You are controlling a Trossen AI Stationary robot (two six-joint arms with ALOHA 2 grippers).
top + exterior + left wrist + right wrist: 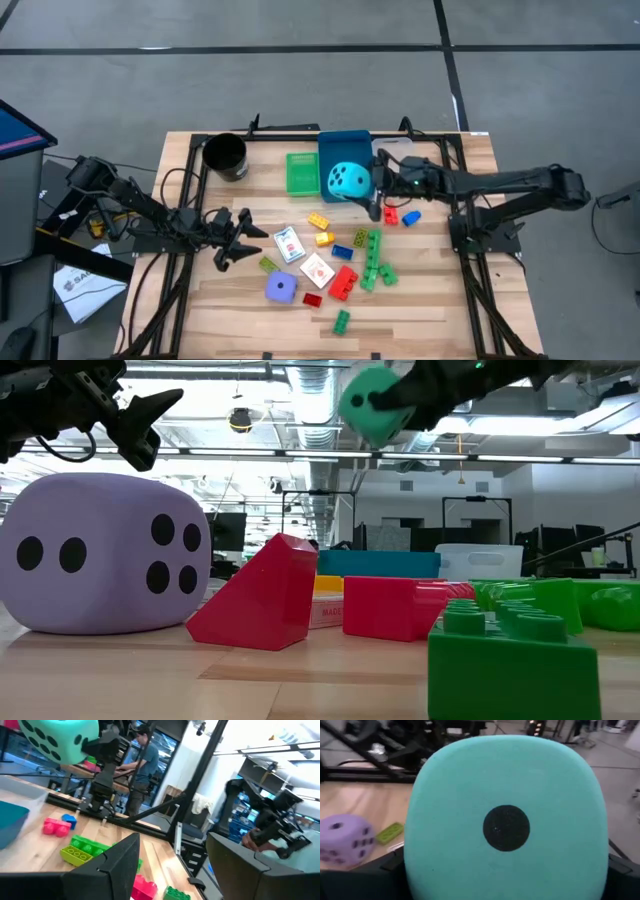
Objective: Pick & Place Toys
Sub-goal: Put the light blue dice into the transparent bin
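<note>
The right tool [374,182] is reaching in over the far middle of the surface [430,310], and its fingers are standing wide around the cyan die [348,180], gripping it by its sides. In the low view that die [373,404] is hanging high above the wood, and in the high view it is lying over the near end of the blue tray [343,147], beside the green tray [301,172]. In the right wrist view the die's one-dot face [506,827] is filling nearly everything.

The left tool [243,238] is hovering at the left side of the surface with its fingers parted and nothing between them; the left wrist view is showing the open gap between its two dark fingers [120,865].

The purple die [281,288] is sitting on the wood near the front, just right of the left tool. Two white card packs [289,245] are lying close by, among red bricks [343,282], yellow bricks [319,221], green bricks [373,262] and a blue brick [411,216], the last being near the right arm. One further green brick [341,321] is lying apart at the front. The black cup [225,156] is standing at the far left corner. A clear tray seems to be sitting behind the right arm, though it is hard to make out.
</note>
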